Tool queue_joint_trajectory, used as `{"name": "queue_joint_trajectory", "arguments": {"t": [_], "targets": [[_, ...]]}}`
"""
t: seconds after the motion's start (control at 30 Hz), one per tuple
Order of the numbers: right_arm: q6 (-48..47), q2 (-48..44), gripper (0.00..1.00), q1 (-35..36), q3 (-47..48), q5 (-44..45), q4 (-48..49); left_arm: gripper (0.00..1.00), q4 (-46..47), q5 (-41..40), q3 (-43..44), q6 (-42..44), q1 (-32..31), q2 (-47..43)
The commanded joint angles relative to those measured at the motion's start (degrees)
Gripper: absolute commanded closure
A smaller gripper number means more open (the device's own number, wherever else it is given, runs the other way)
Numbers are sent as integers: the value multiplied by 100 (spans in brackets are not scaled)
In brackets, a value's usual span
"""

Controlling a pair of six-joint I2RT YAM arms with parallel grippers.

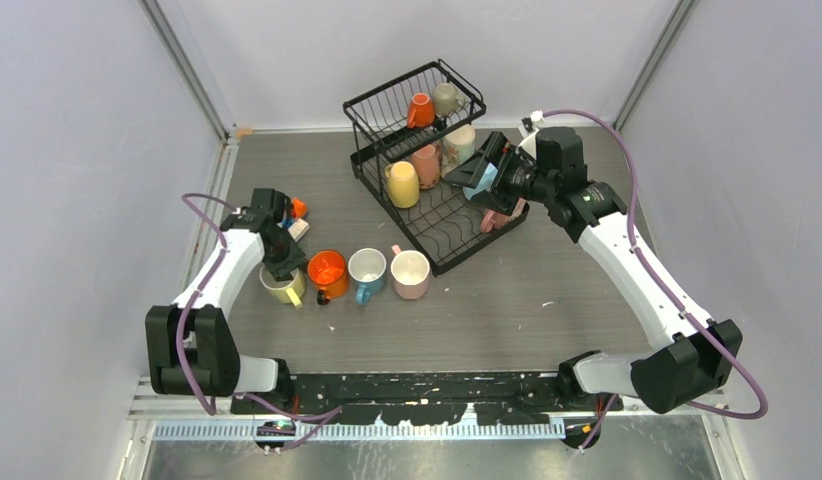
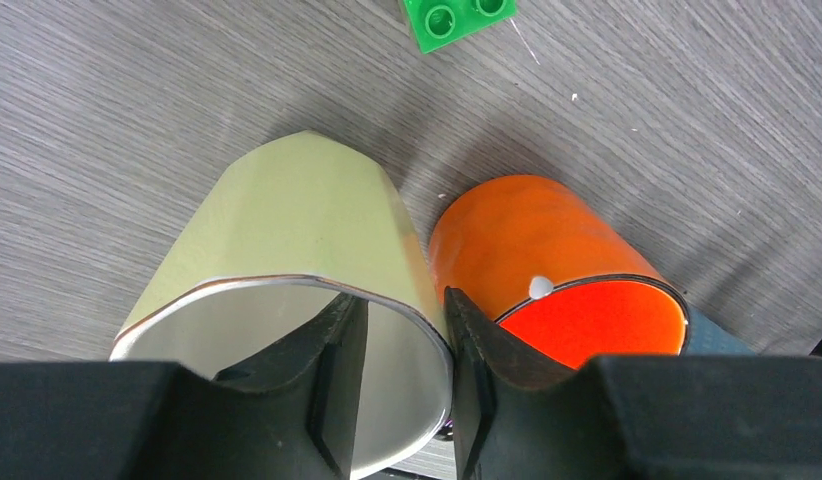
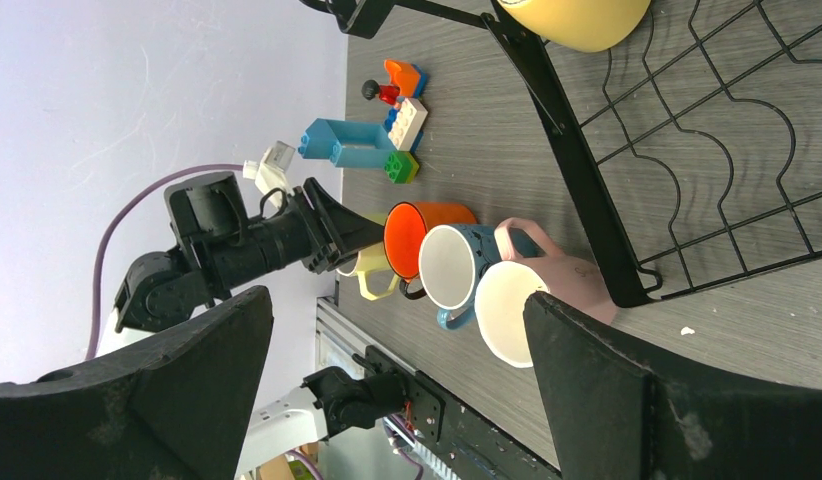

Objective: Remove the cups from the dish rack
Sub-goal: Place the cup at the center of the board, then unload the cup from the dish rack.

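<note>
Dish rack: the large black wire two-tier rack (image 1: 439, 215) stands at the 12 o'clock end of the grey wood-grain table (image 1: 567, 290).
Upper basket: it holds a glossy orange mug (image 1: 420, 110) and a beige-grey mug (image 1: 446, 98).
Lower tray: it holds a yellow mug (image 1: 402, 184), a salmon mug (image 1: 425, 165), a pale cream mug (image 1: 459, 143) and a light blue mug (image 1: 480, 181). A pink mug (image 1: 495, 219) sits at the tray's 3 o'clock edge.
Unloaded row: toward 7 o'clock from the rack, four mugs stand upright side by side on the table. They are pale yellow (image 2: 297, 220), bright orange (image 2: 527, 235), blue (image 1: 367, 270) and pink (image 1: 410, 273).
Left gripper (image 2: 402, 300): it is released. One finger is inside the pale yellow mug and the other is outside, between it and the bright orange mug. A gap shows beside the mug wall.
Right gripper (image 3: 395, 300): its fingers are spread wide and hold nothing. It hangs at the rack's 3 o'clock side, just beside the light blue mug.
Toy bricks: a small multicoloured pile (image 3: 382, 125) lies at 10 o'clock from the row.
</note>
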Motion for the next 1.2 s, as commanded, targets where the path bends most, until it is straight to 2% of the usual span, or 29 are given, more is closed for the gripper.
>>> {"name": "queue_joint_trajectory", "arguments": {"t": [0.0, 0.13, 0.37, 0.77, 0.9, 1.17], "targets": [[-79, -4, 0, -4, 60, -23, 233, 63, 42, 28, 254, 59, 53, -304], [-72, 4, 0, -8, 57, -1, 241, 57, -58, 131, 397, 67, 50, -449], [-116, 78, 0, -4, 100, 118, 182, 43, -204, 367, 735, 182, 55, -764], [-589, 298, 0, -8, 560, 1150, -573, 11, -180, 1782, 1156, 551, 38, -1380], [-705, 341, 0, -6, 689, 1537, -816, 2, -177, 2180, 1311, 636, -195, -1435], [-1057, 524, 0, -18, 968, 2755, -1542, 0, -112, 2431, 1463, 799, -945, -1463]]}}
